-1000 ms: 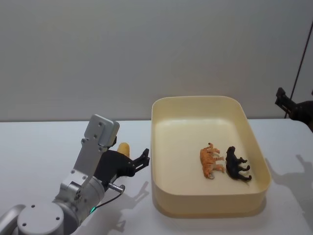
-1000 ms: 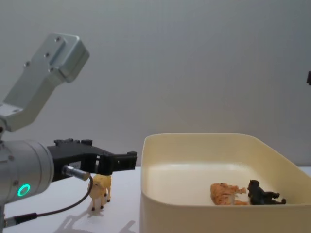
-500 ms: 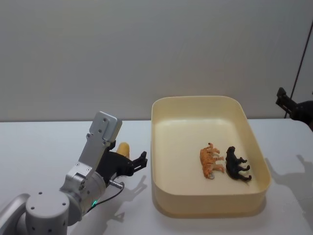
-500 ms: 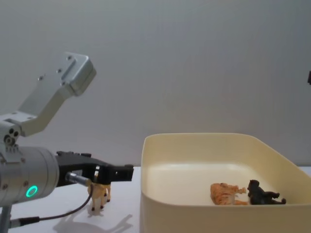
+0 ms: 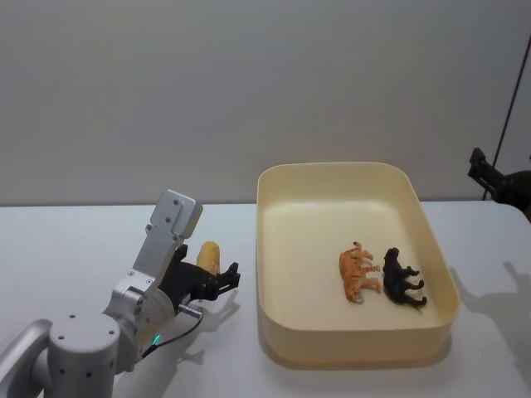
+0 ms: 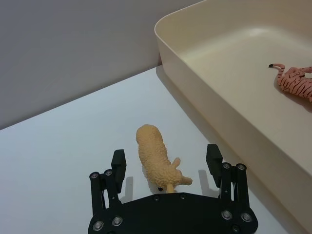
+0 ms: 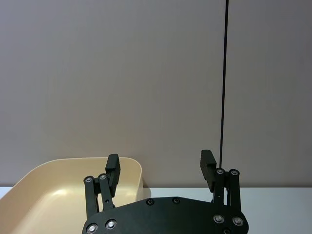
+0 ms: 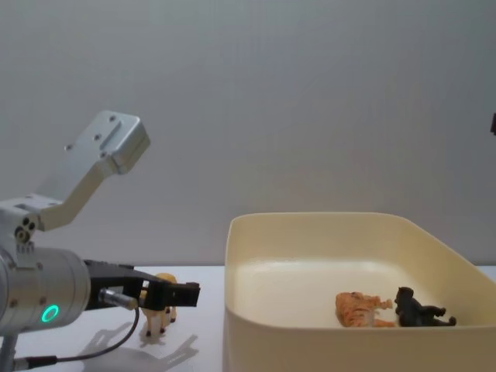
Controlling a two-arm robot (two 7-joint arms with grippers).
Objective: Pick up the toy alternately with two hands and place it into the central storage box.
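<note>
A white table (image 5: 75, 240) holds a big cream box (image 5: 357, 344) and, just to the left of the box, a small yellow toy sheep (image 6: 155, 155) standing up.

Three toy animals: one tan sheep (image 6: 155, 160), one orange tiger (image 5: 358, 273), one black animal (image 5: 401, 278); one storage box (image 5: 357, 348).
</note>
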